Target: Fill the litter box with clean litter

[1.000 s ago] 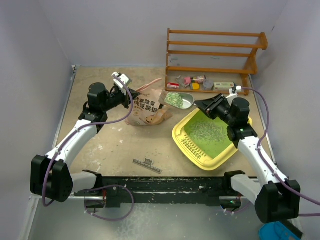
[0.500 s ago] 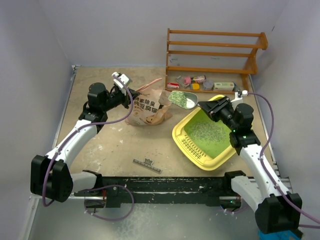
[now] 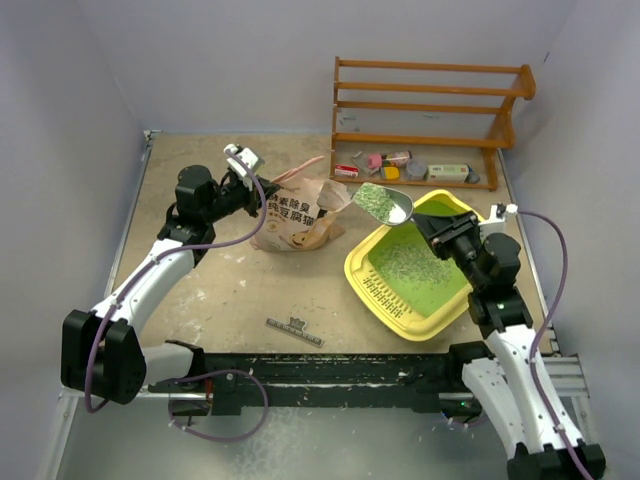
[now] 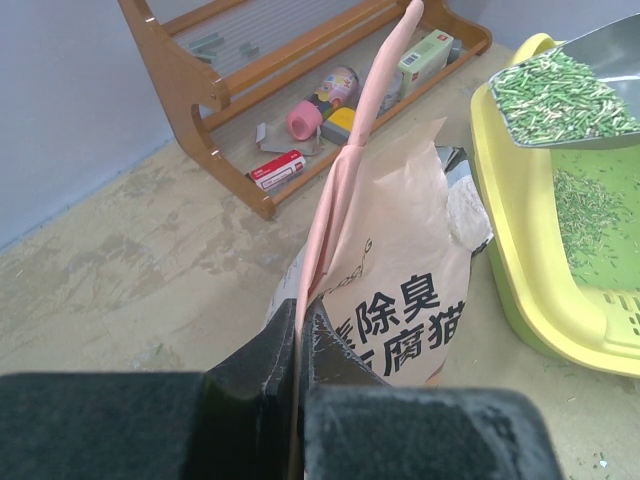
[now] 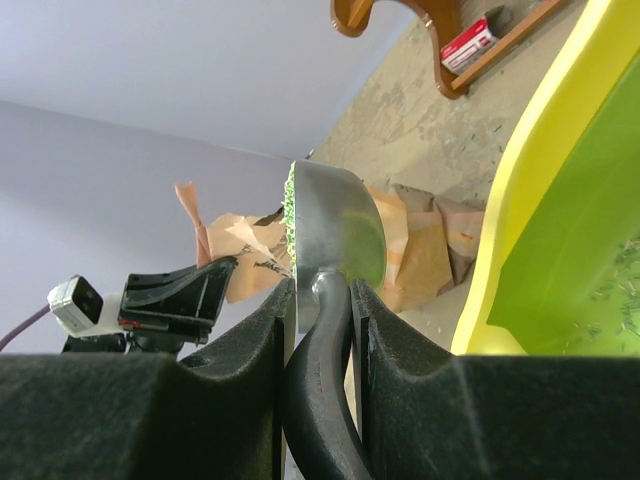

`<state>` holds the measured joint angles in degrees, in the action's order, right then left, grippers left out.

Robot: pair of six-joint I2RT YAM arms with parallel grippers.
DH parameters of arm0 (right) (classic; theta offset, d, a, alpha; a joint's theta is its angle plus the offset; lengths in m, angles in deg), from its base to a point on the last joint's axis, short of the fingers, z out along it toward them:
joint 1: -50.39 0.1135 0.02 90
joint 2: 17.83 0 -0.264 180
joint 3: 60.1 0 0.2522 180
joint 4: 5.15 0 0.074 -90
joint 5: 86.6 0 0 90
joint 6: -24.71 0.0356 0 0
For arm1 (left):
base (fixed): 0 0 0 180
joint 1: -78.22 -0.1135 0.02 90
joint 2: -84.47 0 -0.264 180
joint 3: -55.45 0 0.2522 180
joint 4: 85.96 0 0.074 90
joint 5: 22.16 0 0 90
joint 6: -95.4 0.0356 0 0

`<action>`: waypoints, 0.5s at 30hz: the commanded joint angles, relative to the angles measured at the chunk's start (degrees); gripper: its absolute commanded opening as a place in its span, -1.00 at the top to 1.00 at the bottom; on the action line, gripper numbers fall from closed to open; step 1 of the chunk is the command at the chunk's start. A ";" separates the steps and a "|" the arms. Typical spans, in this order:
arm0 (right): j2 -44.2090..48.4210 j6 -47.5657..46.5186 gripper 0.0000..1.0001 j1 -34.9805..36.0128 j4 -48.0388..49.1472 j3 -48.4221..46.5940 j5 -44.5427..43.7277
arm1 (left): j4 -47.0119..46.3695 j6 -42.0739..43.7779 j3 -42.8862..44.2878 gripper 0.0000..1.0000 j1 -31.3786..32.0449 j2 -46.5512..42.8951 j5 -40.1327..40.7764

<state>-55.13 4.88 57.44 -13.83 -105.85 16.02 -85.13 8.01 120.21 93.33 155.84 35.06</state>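
Since a second ago the right arm (image 3: 512,335) has drawn back, carrying the silver scoop (image 3: 385,203) away from the tan bag (image 3: 300,222) to the far corner of the litter box (image 3: 356,268), bowl level so its heap of clean litter (image 3: 373,198) stays put until over the green floor (image 3: 425,275), where a thin scatter already lies. The right gripper (image 5: 318,300) is partly closed, clamping the scoop's black handle (image 5: 315,385); the left gripper (image 4: 300,335) pinches the bag's pink strap (image 4: 365,150) tight, apparently keeping the bag upright for scooping
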 commanded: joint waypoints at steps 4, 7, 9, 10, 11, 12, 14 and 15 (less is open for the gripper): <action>9.84 0.40 1.00 -0.19 -6.11 -0.44 -7.87 | -5.00 0.06 2.79 1.00 -0.29 -0.34 -0.50; 13.52 -0.31 1.00 -0.19 -10.78 -0.59 -10.88 | -5.09 0.11 2.85 1.00 -0.30 -0.19 -0.57; 15.91 -0.68 1.00 -0.19 -13.55 -0.83 -12.92 | -5.09 -0.04 2.87 1.00 -0.33 -0.18 -0.70; 17.16 -0.77 1.00 -0.19 -14.93 -0.90 -13.91 | -5.07 -0.10 2.96 1.00 -0.27 -0.12 -0.79; 18.37 -0.89 1.00 -0.19 -15.89 -1.00 -14.99 | -5.08 -0.15 2.96 1.00 -0.26 -0.10 -0.78; 19.65 -1.05 1.00 -0.19 -18.17 -1.17 -16.53 | -5.08 -0.14 2.93 1.00 -0.27 -0.12 -0.79; 22.35 -1.28 1.00 -0.19 -21.10 -1.45 -19.00 | -5.15 -0.22 2.96 1.00 -0.26 -0.09 -0.82; 23.58 -1.58 1.00 -0.19 -22.65 -1.79 -20.30 | -5.18 -0.18 2.96 1.00 -0.26 -0.02 -0.88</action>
<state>-37.10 3.86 57.48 -33.35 -105.43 2.82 -85.21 8.01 120.21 93.33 155.89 35.04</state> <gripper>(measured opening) 0.278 0.017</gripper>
